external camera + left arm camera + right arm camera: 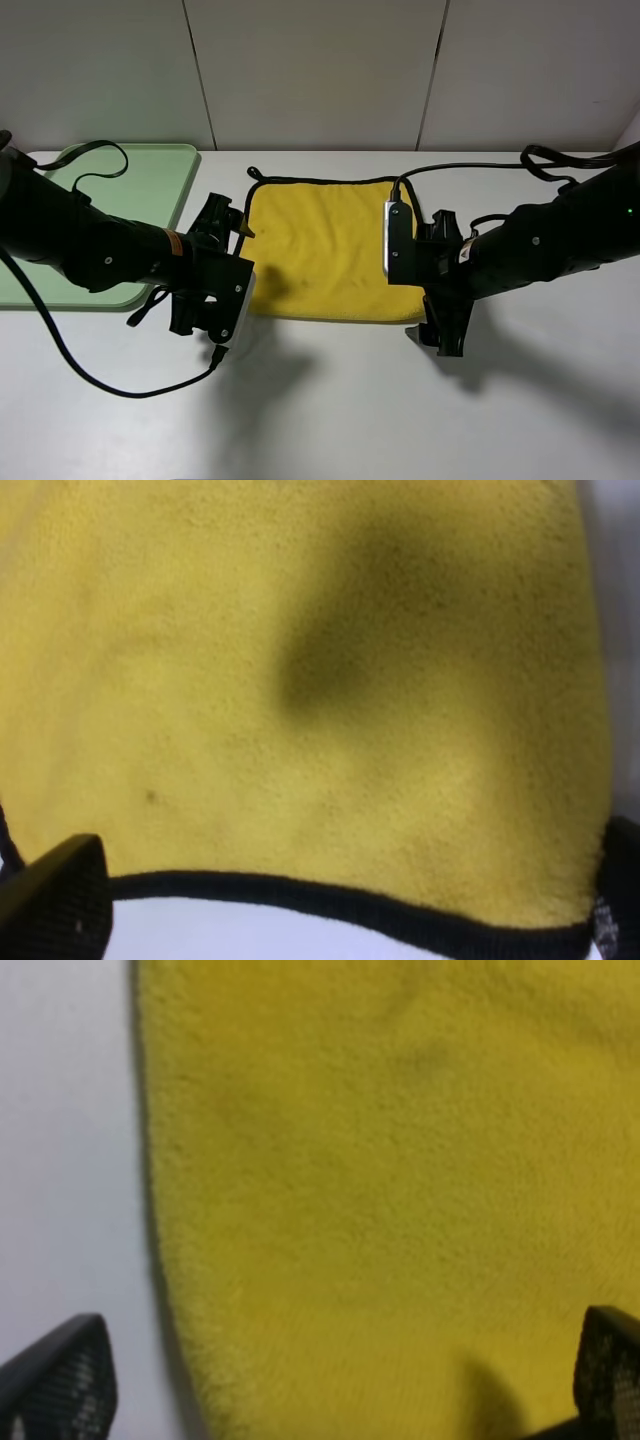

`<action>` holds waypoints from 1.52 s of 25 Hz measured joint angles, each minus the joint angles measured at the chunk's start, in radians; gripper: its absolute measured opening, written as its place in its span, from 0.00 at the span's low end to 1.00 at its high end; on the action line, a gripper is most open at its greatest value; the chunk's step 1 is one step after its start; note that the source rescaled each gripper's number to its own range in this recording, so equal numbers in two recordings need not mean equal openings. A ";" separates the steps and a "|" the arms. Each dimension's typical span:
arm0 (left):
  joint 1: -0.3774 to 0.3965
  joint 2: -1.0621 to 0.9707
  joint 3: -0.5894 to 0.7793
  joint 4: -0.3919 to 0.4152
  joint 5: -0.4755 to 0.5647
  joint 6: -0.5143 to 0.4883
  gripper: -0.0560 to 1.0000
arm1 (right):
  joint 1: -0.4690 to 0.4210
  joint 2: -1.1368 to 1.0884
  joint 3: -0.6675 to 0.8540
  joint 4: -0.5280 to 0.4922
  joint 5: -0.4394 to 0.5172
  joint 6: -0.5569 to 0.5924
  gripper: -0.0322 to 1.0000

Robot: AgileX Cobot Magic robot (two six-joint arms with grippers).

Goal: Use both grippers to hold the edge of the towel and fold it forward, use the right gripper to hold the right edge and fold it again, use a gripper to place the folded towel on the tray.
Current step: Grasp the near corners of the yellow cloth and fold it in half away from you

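Note:
The yellow towel (320, 250) lies flat on the white table, with its black loop (253, 173) at the far left corner. The pale green tray (150, 190) sits to its left. My left gripper (215, 270), on the arm with the orange ring, hangs open over the towel's left side. In the left wrist view its gap (335, 905) spans the black-bound edge (300, 892). My right gripper (440, 285) is open over the towel's right front part. In the right wrist view yellow cloth (400, 1190) fills its gap (335, 1385), and the towel's side edge (150, 1210) runs past one finger.
A black cable (100, 160) loops over the tray's far part. Another cable (100, 380) trails across the table at the front left. The right arm's cable (470, 167) runs along the back, close to the wall. Bare white table (330, 410) lies in front of the towel.

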 joint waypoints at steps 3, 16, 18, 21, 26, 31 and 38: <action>0.000 0.000 0.000 0.000 0.000 0.000 0.94 | -0.015 0.008 -0.002 -0.004 -0.024 0.000 1.00; 0.000 0.001 0.000 0.000 0.002 0.000 0.92 | -0.088 0.011 -0.007 -0.007 -0.034 0.001 1.00; 0.000 0.001 0.000 0.000 0.002 0.000 0.92 | -0.088 0.011 -0.008 -0.008 -0.026 0.001 1.00; 0.000 0.001 0.000 0.000 0.003 0.000 0.91 | -0.088 0.011 -0.011 -0.008 -0.015 0.001 1.00; 0.000 0.003 0.000 0.000 0.011 0.000 0.83 | -0.088 0.011 -0.011 -0.011 0.005 0.001 0.90; 0.000 0.011 0.001 0.000 0.025 0.000 0.67 | -0.085 0.012 -0.011 -0.011 0.055 0.001 0.73; 0.000 0.013 0.005 0.000 0.034 0.000 0.30 | -0.085 0.015 -0.011 -0.010 0.081 0.027 0.59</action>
